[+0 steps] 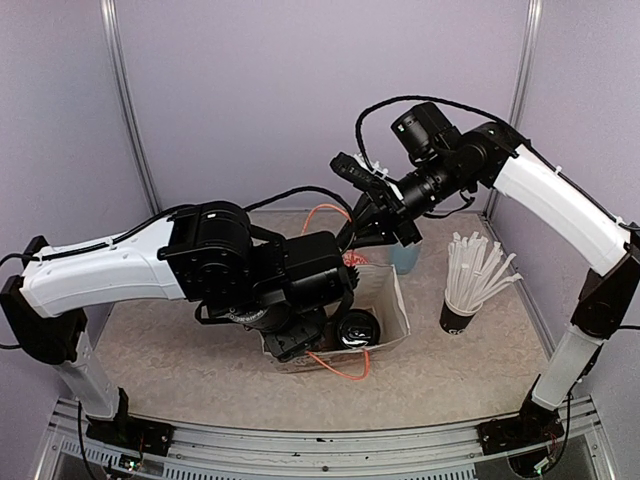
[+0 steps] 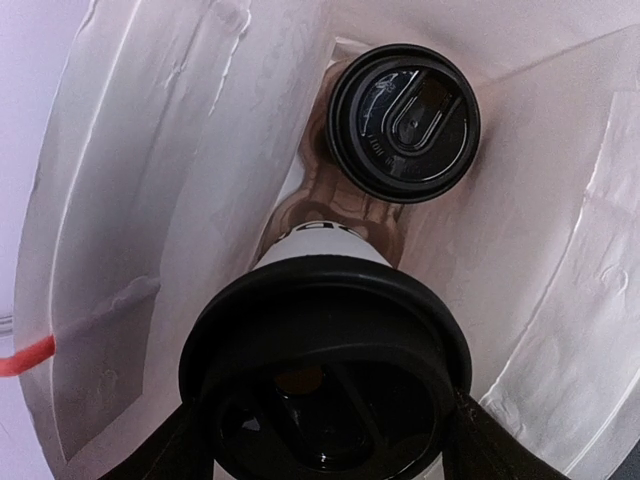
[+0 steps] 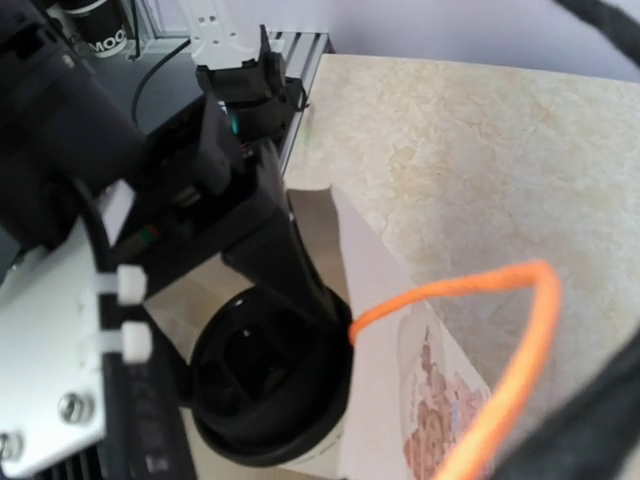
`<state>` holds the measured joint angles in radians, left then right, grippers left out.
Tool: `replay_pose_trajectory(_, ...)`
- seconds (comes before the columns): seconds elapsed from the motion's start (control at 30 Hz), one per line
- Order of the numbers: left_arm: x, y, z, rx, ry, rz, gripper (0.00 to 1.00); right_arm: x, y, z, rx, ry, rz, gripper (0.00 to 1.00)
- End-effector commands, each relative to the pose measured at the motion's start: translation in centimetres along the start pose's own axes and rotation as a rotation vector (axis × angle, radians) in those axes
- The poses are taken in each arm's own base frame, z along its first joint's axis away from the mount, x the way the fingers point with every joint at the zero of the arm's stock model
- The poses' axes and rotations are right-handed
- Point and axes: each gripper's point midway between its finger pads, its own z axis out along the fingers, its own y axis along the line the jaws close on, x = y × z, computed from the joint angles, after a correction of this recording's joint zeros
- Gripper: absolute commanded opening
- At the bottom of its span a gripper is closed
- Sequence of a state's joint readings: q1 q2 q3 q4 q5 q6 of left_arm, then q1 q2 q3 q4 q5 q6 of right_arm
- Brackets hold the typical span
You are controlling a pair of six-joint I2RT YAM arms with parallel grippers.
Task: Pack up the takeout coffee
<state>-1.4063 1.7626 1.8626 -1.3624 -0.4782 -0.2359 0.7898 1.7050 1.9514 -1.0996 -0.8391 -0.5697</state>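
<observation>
A white paper bag (image 1: pixel 395 292) with orange handles stands open mid-table. My left gripper (image 1: pixel 296 321) reaches into it, shut on a white takeout coffee cup with a black lid (image 2: pixel 320 330), with one finger (image 2: pixel 480 440) on each side just under the lid. The cup is upright over a brown carrier (image 2: pixel 340 205) on the bag's floor. The second lidded cup (image 2: pixel 405 120) stands in that carrier deeper in the bag. My right gripper (image 1: pixel 392 225) hovers at the bag's far edge. Its jaws do not show clearly. The right wrist view shows the held cup (image 3: pixel 270 390).
A dark cup of white straws (image 1: pixel 462 312) stands right of the bag, and a light blue mug (image 1: pixel 405 258) behind it. One orange handle (image 3: pixel 450 290) arcs up near my right gripper. Another handle (image 1: pixel 345 368) droops over the bag's near side. Enclosure walls surround the table.
</observation>
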Motion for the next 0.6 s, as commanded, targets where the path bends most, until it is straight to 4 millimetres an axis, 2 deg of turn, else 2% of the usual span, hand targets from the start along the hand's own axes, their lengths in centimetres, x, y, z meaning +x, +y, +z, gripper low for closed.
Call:
replay_pose_trajectory(0.0, 0.0, -0.1, -1.3, 0.005, -0.034, 0.001, 0.58, -2.7, 1.0, -2.0, 0.023, -0.058, -0.041, 0.09)
replay_pose_trajectory(0.13, 0.1, -0.6, -1.2, 0.023, -0.024, 0.007, 0.58, -4.1, -0.1, -3.2, 0.047, -0.103, -0.045, 0.14)
replay_pose_trajectory(0.37, 0.7, -2.5, -0.9, 0.027, -0.012, 0.043, 0.58, -5.1, 0.8, -6.4, -0.027, -0.172, -0.142, 0.46)
replay_pose_trajectory(0.47, 0.9, -3.5, -0.7, 0.025, -0.005, 0.072, 0.58, -4.5, 0.0, -6.6, -0.031, -0.173, -0.140, 0.48)
replay_pose_trajectory(0.57, 1.0, -4.5, -0.6, 0.026, -0.004, 0.103, 0.58, -3.4, -2.3, -6.2, 0.006, -0.156, -0.109, 0.47)
